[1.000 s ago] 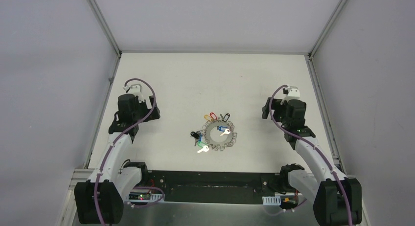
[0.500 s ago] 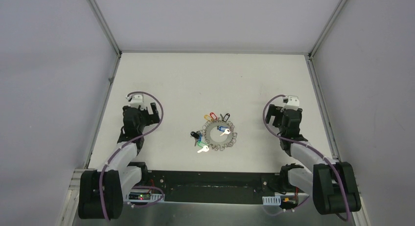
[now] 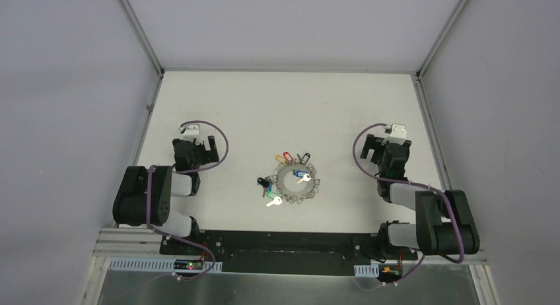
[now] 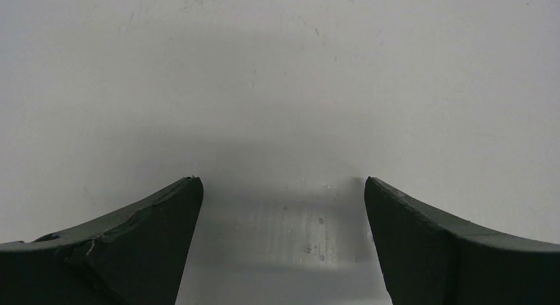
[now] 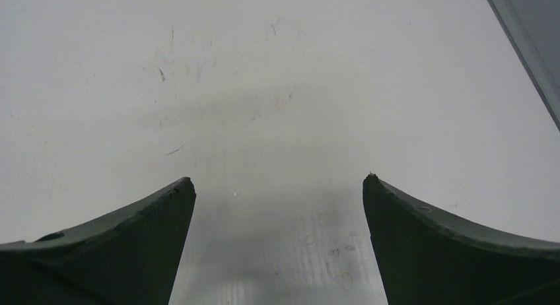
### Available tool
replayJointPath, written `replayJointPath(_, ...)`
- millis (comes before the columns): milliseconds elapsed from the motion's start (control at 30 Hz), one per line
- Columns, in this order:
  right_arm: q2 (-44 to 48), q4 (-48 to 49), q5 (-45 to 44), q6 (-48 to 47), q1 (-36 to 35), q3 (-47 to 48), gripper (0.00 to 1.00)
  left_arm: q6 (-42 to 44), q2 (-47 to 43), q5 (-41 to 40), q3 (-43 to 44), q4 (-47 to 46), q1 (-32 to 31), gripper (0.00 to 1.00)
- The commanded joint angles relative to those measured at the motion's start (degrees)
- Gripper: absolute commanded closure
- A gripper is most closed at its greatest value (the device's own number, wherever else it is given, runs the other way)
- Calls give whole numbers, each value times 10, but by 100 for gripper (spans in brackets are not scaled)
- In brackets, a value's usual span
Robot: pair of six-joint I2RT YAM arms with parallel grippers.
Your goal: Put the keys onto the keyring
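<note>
The keyring (image 3: 296, 181), a silvery ring edged with small wire loops, lies flat at the table's middle in the top view. Several keys with coloured heads sit around it: red (image 3: 286, 156), yellow (image 3: 278, 159), black (image 3: 304, 157), blue (image 3: 298, 173), green and black (image 3: 265, 183), white (image 3: 273, 201). My left gripper (image 3: 195, 142) is low over the table left of the ring, open and empty. My right gripper (image 3: 385, 141) is low on the right, open and empty. Both wrist views show only bare table between the fingers (image 4: 158, 239) (image 5: 152, 239).
The white table (image 3: 284, 100) is bounded by metal rails and grey walls; the right rail shows at the right wrist view's top corner (image 5: 528, 41). Both arms reach forward over the table from their bases at the near edge.
Both arms have folded down and reached forward from their bases, bringing the grippers low to the table. The keys and keyring have not moved.
</note>
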State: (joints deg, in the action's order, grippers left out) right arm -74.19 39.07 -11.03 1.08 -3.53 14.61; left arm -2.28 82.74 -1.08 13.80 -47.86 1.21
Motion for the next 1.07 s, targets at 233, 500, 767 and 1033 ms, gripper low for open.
replayJointPath(233,-134,172,47,0,15,25,0,61,30,124,78,18,-2,1)
replayJointPath(500,-139,117,45,2,16,60,0,61,31,124,78,17,-1,1)
replayJointPath(767,-138,116,45,2,16,60,0,61,31,123,79,18,-2,1)
replayJointPath(1033,-138,116,45,2,16,60,0,67,31,107,81,23,-10,1)
